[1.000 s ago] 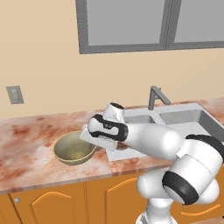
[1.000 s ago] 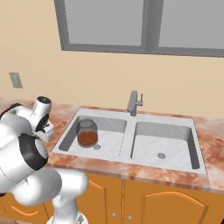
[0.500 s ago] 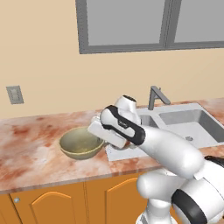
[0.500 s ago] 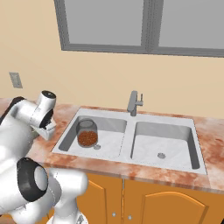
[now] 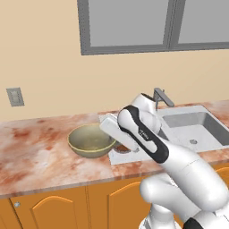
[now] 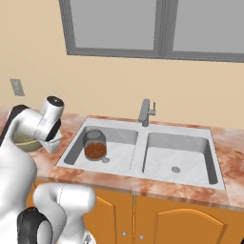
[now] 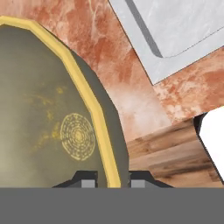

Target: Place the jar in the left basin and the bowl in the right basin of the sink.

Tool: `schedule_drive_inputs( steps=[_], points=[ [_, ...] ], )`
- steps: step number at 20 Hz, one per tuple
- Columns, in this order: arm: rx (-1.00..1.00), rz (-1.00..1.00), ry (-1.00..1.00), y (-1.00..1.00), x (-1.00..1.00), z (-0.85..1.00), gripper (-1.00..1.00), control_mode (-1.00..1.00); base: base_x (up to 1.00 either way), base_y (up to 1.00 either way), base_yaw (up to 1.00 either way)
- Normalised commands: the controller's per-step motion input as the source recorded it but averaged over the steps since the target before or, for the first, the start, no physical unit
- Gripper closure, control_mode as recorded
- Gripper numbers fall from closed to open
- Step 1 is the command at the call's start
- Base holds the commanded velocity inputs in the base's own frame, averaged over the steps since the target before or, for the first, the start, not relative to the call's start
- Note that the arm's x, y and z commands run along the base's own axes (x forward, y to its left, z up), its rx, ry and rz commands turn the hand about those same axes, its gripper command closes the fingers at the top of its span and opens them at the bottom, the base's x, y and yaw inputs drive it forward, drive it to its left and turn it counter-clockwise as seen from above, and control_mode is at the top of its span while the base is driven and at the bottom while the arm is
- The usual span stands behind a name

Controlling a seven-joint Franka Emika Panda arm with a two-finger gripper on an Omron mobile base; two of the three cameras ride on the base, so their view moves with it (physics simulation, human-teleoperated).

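Bowl [image 5: 91,140] is the one to watch: round, olive-tan with a pale yellow rim, it is held above the marbled reddish countertop [image 5: 36,156] just beside the left edge of the sink [image 6: 217,177]. The gripper [image 7: 113,181] is right at it, and in the hand view the two dark fingertips [image 7: 87,180] straddle the yellow rim, one inside the bowl and one outside, jaws pinched onto the bowl's wall. A pale ring pattern shows on the speckled inside of the bowl. Over in the sink, the jar [image 6: 95,145] of reddish-brown granules stands upright in the left basin [image 6: 121,157], close to that basin's small drain. The right basin [image 6: 189,157], beyond the divider from the jar, shows its own drain. The angular grey faucet [image 6: 146,112] rises behind the divider, at the back rim of the sink. Orange cabinet doors [image 6: 181,224] run below the sink.
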Motion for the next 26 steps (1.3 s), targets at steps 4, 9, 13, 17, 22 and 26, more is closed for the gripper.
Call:
schedule_drive_inputs(
  steps=[4, 9, 13, 17, 22, 26],
  points=[
    [0.00, -0.12, 0.00, -0.27, -0.31, 0.41, 1.00, -1.00, 0.00, 0.00, 0.00],
    [0.02, -0.10, 0.04, -0.31, -0.34, 0.32, 1.00, -1.00, 0.00, 0.00, 0.00],
    [0.02, -0.08, 0.01, -0.38, -0.40, 0.26, 1.00, -1.00, 0.00, 0.00, 0.00],
    [0.01, -0.05, 0.00, -0.43, -0.44, 0.26, 1.00, -1.00, 0.00, 0.00, 0.00],
    [0.00, -0.06, 0.00, -0.46, -0.41, 0.22, 1.00, -1.00, 0.00, 0.00, 0.00],
    [0.00, -0.07, 0.00, -0.50, -0.41, 0.18, 1.00, -1.00, 0.00, 0.00, 0.00]
  ],
)
